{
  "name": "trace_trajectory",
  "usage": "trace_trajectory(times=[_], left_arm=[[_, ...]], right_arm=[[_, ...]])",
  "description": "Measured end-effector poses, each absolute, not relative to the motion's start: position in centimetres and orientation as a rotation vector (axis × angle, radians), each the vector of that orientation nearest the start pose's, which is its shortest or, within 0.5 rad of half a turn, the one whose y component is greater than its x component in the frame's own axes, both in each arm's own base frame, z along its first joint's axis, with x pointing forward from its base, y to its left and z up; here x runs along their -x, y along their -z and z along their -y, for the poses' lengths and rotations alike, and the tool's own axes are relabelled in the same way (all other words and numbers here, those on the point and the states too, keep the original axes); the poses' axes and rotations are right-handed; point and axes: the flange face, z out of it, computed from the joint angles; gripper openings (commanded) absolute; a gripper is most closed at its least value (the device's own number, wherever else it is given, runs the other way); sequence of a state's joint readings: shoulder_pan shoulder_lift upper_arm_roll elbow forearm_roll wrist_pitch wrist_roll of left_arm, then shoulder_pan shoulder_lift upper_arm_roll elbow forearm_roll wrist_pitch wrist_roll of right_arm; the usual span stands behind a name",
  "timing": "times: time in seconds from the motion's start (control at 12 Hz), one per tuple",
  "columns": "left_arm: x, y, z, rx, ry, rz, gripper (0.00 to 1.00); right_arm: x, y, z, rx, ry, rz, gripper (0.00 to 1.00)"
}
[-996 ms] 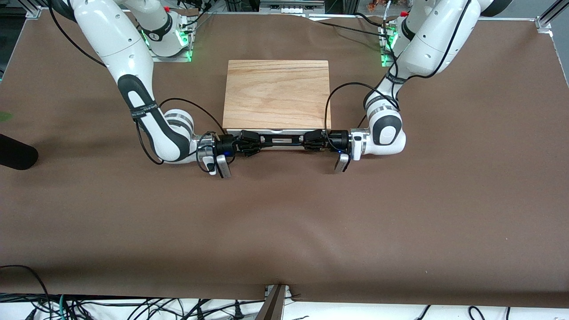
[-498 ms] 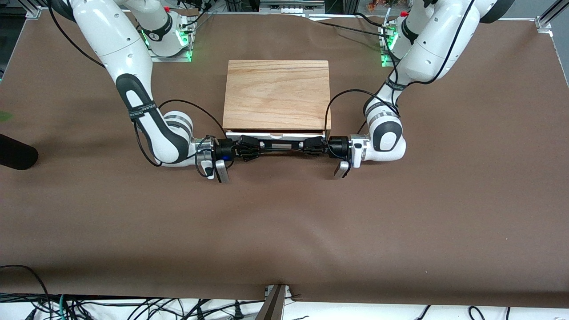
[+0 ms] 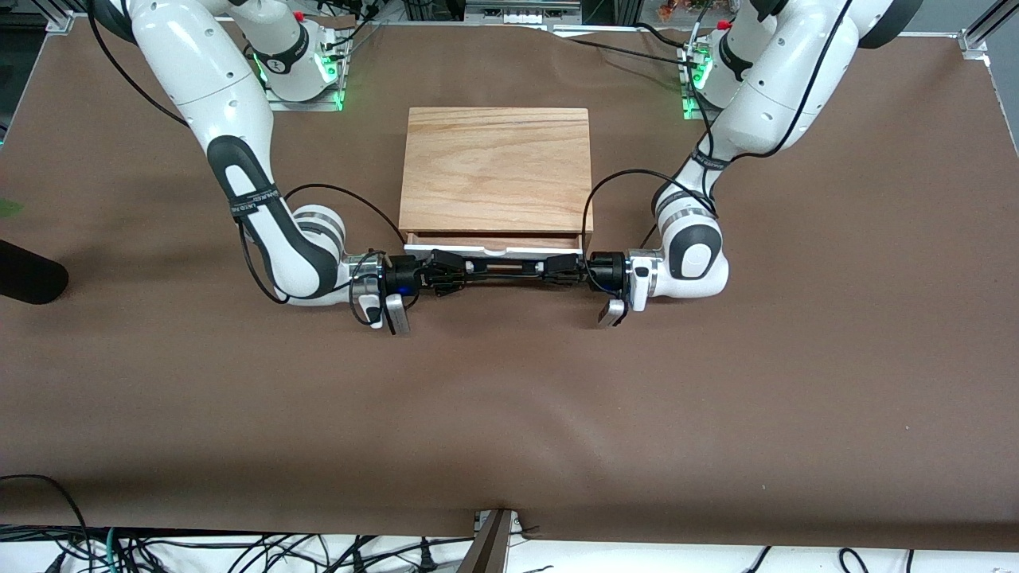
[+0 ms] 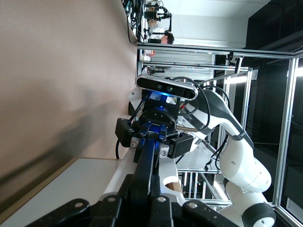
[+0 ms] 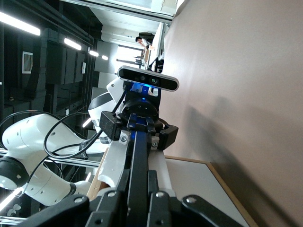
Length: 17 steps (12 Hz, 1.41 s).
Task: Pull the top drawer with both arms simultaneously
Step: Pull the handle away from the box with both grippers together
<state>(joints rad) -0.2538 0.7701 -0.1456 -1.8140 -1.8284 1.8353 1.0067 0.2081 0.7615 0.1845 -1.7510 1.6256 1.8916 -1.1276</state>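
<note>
One top drawer (image 3: 492, 240) ajar — two grippers, left (image 3: 557, 269), right (image 3: 450, 270), clamping handle (image 3: 503, 269).

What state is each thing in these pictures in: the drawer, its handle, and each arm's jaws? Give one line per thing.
top drawer: pulled partly out, a strip of wood inside showing.
handle: gripped at both ends.
left gripper: jaws shut on the handle, at the left arm's end.
right gripper: jaws shut on the handle, at the right arm's end.
cabinet: on the table, nothing on its top.
</note>
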Motion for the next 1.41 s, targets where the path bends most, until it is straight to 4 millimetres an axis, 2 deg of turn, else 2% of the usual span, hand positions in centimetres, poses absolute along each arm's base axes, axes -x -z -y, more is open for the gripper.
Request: trace_trajectory(times=[0.42, 1.41], left_arm=[[-56.7, -14.7, 31.2, -1.565, 0.059, -0.056, 0.0], [-60.9, -14.5, 31.0, -1.569, 0.097, -0.082, 0.0]], right_arm=[[-58.5, -16.6, -30.6, 1.655, 0.056, 0.241, 0.0], [-62.5, -16.4, -30.7, 1.661, 0.057, 0.239, 0.0]])
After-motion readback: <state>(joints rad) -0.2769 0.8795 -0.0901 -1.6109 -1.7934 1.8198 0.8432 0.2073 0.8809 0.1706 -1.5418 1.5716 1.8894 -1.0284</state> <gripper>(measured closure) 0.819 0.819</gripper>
